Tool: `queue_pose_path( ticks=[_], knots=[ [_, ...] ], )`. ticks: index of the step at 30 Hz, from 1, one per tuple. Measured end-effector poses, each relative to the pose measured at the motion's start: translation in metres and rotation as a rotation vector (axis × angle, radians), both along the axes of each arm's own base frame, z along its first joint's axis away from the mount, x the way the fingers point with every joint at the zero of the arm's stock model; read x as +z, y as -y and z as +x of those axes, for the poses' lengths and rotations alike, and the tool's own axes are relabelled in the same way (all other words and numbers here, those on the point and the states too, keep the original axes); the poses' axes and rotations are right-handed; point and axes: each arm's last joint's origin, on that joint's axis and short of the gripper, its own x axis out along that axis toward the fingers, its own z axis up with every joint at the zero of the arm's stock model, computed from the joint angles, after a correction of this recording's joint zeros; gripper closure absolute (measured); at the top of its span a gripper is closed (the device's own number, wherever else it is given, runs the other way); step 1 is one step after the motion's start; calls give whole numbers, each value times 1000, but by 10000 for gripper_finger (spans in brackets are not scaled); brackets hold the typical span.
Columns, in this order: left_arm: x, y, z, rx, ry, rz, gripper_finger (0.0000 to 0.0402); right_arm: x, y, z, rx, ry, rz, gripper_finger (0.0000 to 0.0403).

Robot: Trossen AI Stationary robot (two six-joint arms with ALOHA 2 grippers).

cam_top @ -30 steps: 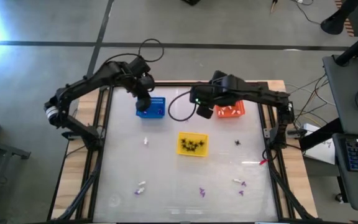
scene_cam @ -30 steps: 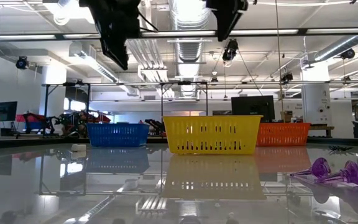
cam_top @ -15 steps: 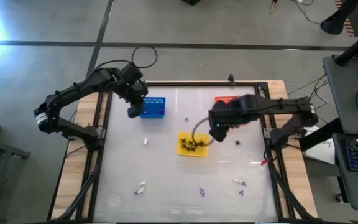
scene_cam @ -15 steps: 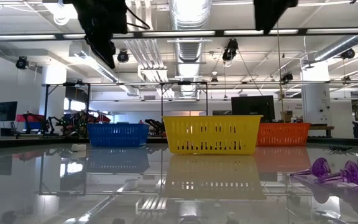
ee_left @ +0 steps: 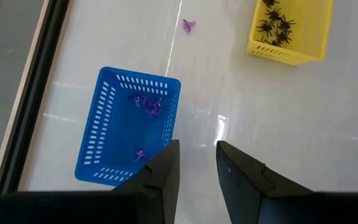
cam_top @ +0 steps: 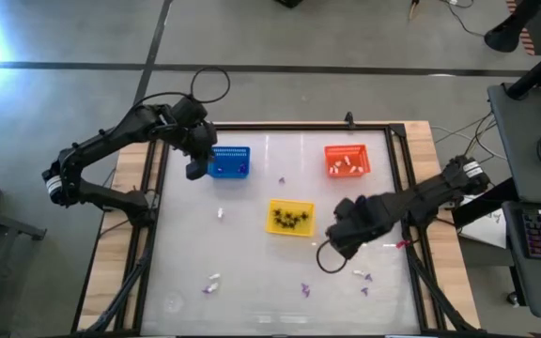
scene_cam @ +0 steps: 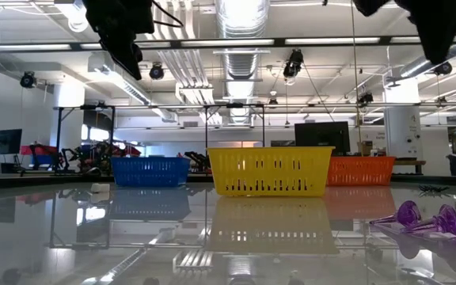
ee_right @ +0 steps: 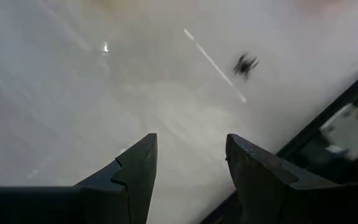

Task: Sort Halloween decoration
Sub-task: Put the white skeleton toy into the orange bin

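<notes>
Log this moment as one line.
left gripper: open, empty, by blue basket | right gripper: open, empty, above table, near black spider

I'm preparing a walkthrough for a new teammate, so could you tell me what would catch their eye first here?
Three bright baskets stand out on the pale table: blue basket at the far left, orange basket at the far right, yellow basket in the middle holding black spiders. The right end effector hovers open near the yellow basket; purple trinkets and white ones dot the near edge.
</notes>
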Motion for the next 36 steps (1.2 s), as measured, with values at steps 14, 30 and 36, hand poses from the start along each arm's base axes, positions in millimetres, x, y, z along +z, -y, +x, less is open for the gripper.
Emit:
queue_pose_path(
  ticks=[14, 30, 36],
  knots=[
    [-1, -1, 1, -18, -7, 5, 314, -56, -59, -18, 157, 61, 154, 218],
    [-2, 0, 1, -1, -12, -10, 314, -116, -63, -32, 146, 75, 230, 218],
    [-2, 0, 0, 2, -14, -14, 314, -126, -62, -35, 135, 78, 250, 218]
  ],
)
